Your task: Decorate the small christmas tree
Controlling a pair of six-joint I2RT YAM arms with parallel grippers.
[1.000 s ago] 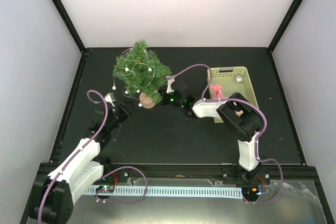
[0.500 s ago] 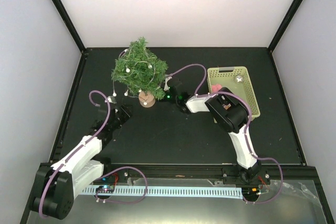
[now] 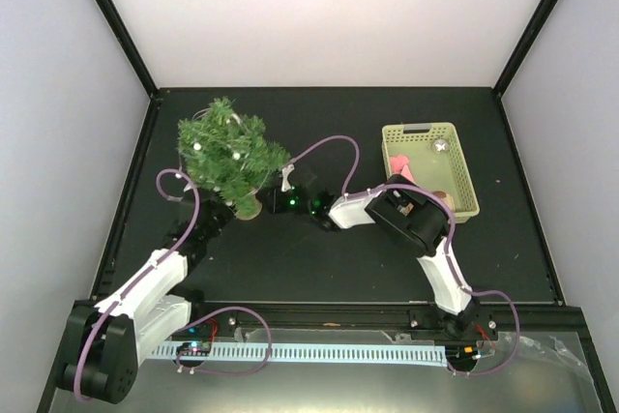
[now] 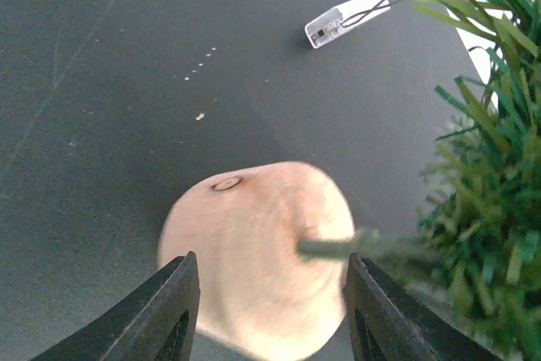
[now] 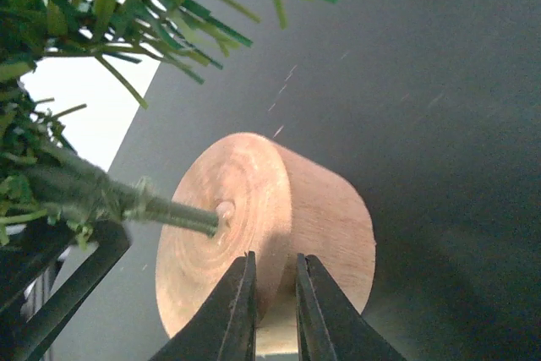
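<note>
The small christmas tree stands at the back left on its round light-wood base, with a wire of white beads in its needles. My left gripper is open, its jaws on either side of the base without touching it; the trunk and needles are to the right. My right gripper is on the base's other side, its fingers almost closed with only a thin slit between them, tips against the base's rim. Needles fill the upper left of that view.
A pale green lattice basket stands at the back right, holding a pink item and a silver ornament. A small clear clip on a thin wire lies on the black table beyond the base. Purple cables loop over both arms.
The tree has slid left and a little toward the near edge, with my right gripper following against its base. My left gripper now straddles the base.
</note>
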